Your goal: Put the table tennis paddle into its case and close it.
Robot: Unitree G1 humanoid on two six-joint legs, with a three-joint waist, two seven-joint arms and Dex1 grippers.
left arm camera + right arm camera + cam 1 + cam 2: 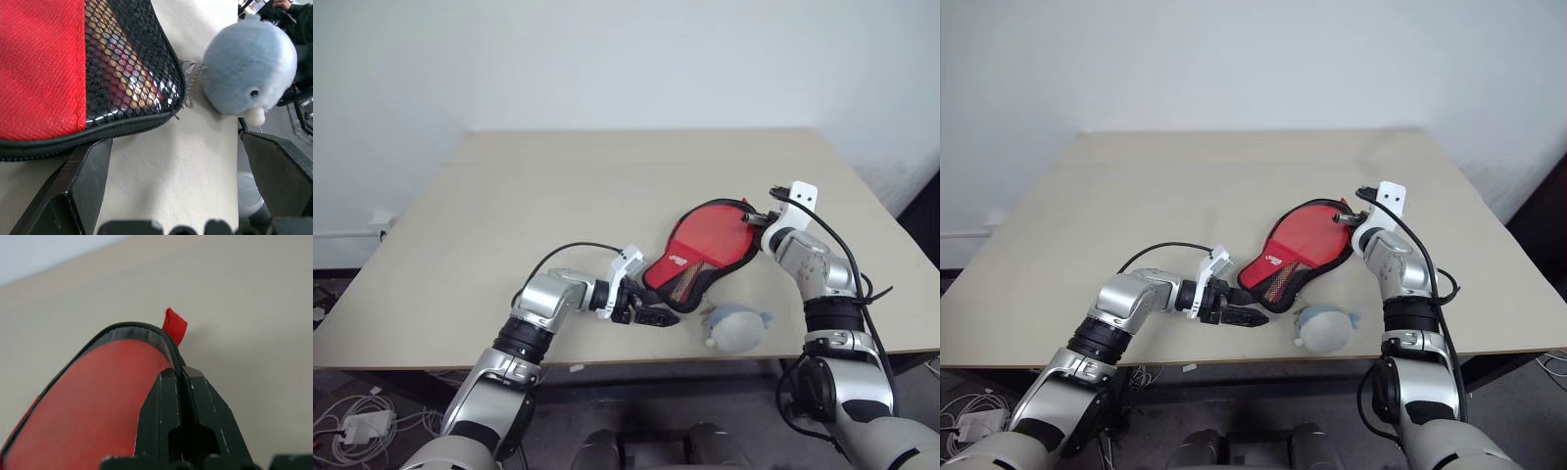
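Note:
The case is tilted, its far end raised off the table, red panel up, its mesh pocket and narrow end toward me. The table tennis paddle is hidden; through the mesh only a faint light and red shape shows. My left gripper hovers open just off the case's narrow end, its fingers spread over bare table beside the zipper rim. My right gripper is at the case's round far end. There its fingertips are pressed together against the black rim, next to a small red tab.
A grey-blue plush toy sits near the table's front edge, right of my left gripper and close to the case's narrow end. The beige table stretches away to the left and back. A white wall rises behind it.

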